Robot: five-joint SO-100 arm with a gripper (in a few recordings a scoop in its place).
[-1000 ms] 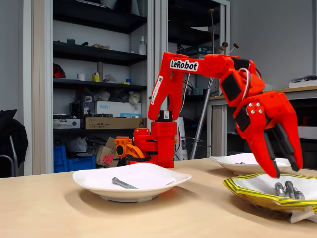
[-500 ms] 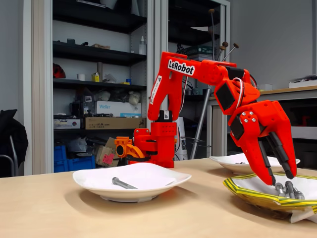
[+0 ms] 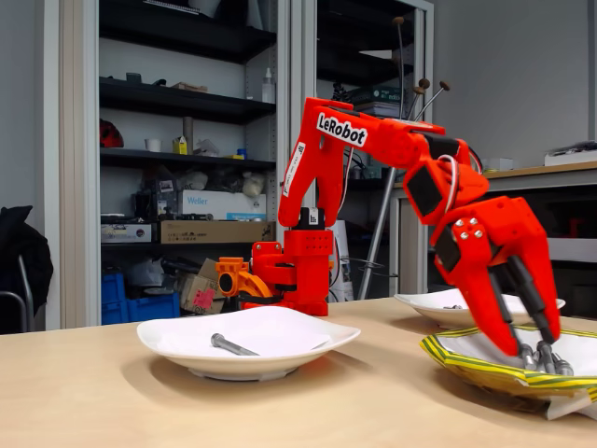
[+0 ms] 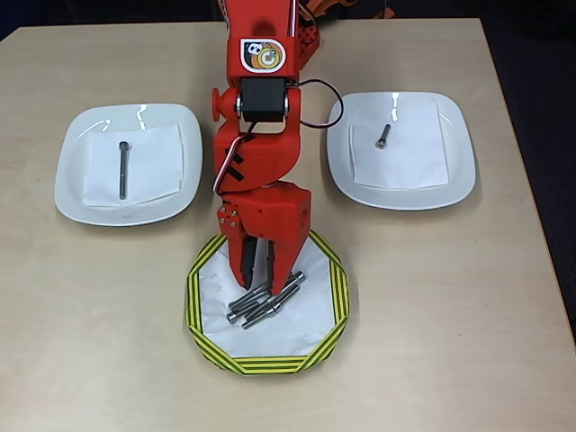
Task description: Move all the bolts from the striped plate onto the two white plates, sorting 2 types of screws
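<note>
Gripper: your gripper (image 4: pixel 261 286) has its jaws parted, tips down among the bolts (image 4: pixel 263 304).
Bolts: bunched touching on the striped plate (image 4: pixel 202 310), nearest you.
Risk: closing here could pinch two at once, or knock one off the plate.

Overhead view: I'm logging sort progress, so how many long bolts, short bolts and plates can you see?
Long bolts: 4 (1 on the left white plate, 3 on the striped plate)
Short bolts: 1 (on the right white plate)
Plates: 3
Total: 8
</note>
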